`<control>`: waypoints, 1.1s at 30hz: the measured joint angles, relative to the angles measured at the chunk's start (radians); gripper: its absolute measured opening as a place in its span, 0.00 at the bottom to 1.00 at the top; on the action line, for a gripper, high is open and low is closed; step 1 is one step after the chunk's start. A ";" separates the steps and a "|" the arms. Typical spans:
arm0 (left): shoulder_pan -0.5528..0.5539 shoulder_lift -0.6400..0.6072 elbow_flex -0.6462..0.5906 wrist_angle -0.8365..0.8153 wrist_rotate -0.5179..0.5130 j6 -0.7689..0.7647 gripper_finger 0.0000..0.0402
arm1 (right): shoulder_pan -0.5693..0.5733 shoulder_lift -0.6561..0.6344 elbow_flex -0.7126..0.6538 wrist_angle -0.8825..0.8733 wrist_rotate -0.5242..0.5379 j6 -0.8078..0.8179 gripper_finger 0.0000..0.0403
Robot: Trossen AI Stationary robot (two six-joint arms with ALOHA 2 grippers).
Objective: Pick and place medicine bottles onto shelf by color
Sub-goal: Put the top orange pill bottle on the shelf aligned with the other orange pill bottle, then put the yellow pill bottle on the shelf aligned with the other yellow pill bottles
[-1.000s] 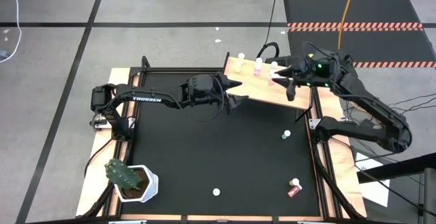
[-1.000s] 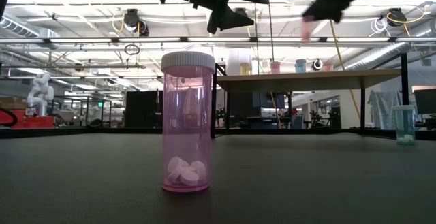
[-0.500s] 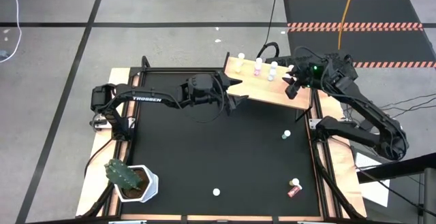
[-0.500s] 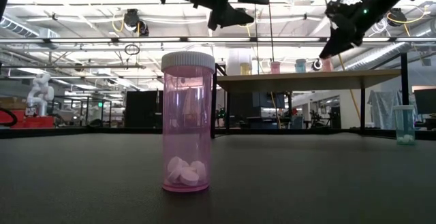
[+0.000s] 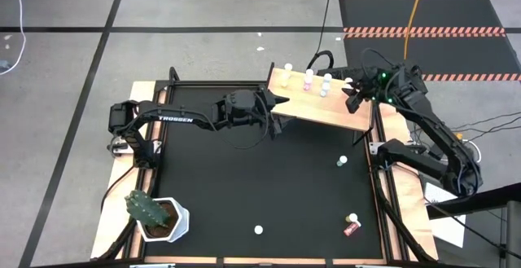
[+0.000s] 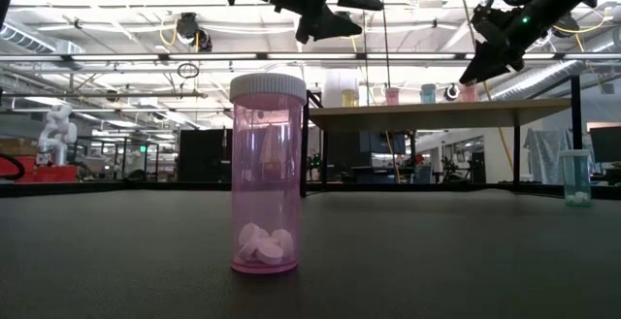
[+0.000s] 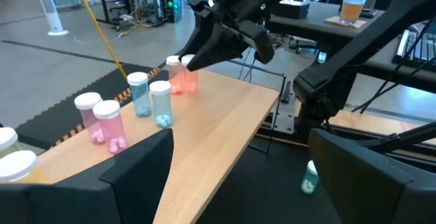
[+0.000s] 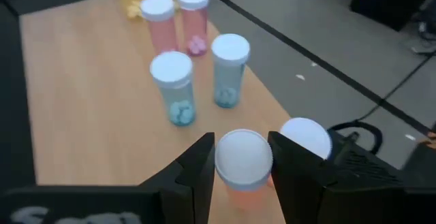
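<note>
Both arms up at the shelf, bottles lined along its back edge
The left gripper (image 5: 278, 112) hangs spread and empty just beside the shelf's (image 5: 321, 109) near-left corner; on the shelf stand yellow, pink and teal bottles (image 7: 151, 101), and by its far right end the right gripper (image 8: 240, 157) sits around a red bottle (image 8: 243, 159), though contact is unclear; other bottles (image 5: 343, 161) remain on the black table (image 5: 244, 186)

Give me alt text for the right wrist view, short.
The right gripper has its dark fingers either side of a white-capped reddish bottle over the wooden shelf. Beyond stand two teal bottles and two pink bottles; another white cap sits beside the gripper.
</note>
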 joint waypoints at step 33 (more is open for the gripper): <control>0.020 -0.008 0.000 -0.012 0.000 0.010 0.85 | -0.017 -0.071 0.000 -0.019 -0.020 0.026 0.50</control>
